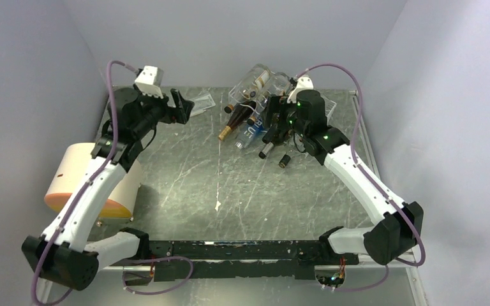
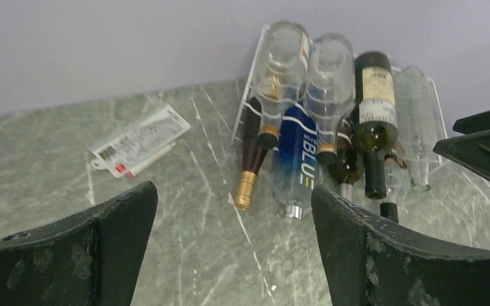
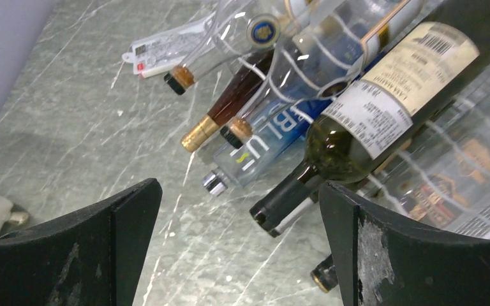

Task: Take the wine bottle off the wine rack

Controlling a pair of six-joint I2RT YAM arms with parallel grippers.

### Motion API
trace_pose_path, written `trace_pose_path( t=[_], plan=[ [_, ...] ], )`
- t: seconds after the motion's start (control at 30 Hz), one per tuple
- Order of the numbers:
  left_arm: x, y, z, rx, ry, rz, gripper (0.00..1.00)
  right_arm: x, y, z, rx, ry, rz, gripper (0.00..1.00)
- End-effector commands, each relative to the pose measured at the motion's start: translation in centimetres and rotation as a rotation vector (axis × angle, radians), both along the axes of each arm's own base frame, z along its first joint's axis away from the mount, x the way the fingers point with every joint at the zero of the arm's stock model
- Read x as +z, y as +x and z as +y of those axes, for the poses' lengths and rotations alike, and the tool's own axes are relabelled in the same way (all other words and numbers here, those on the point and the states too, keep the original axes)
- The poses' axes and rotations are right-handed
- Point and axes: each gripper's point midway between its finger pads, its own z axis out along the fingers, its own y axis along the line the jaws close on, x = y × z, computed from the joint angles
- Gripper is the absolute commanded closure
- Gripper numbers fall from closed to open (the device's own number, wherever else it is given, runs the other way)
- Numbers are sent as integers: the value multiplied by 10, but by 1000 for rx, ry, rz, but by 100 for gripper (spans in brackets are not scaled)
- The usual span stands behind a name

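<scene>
Wine bottle (image 3: pixel 383 108): dark glass, cream label, lying in wine rack (image 2: pixel 249 83), far side. Neck points near-left, just ahead of right gripper (image 3: pixel 239 197), the nearer; spread wide, empty. Left gripper (image 2: pixel 233 204) likewise.

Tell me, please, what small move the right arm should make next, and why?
Probably ease the right claw forward until it straddles the dark neck of the green wine bottle. The claw hangs open just short of that neck, which juts from the wine rack toward it, and it holds nothing yet.
</scene>
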Motion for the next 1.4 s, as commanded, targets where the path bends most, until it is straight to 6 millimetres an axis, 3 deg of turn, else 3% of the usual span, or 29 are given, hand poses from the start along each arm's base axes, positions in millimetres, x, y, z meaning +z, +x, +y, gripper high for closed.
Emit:
trace_pose_path(
  t=[0.0,0.27,0.47,0.8,0.9,1.1,1.37],
  plan=[
    [-20,5,-31,-140,-26,105,7,11,-10,12,31,99,29,0],
    [-61,32,-84,-316,-191,333,7,-5,-28,-13,-41,39,75,0],
    [-96,71,-118,-409,-248,467,7,-6,-47,-8,42,51,63,0],
    [-140,132,-153,-500,-255,572,7,-7,-62,-20,53,-5,49,0],
    [-153,132,-165,-567,-287,602,15,-8,-65,-23,49,-18,47,0],
    [-172,132,-173,-586,-308,634,9,-6,-68,-23,62,-16,35,0],
    [-182,130,-188,-685,-379,672,18,-8,-69,-21,74,-18,42,0]
  ],
)
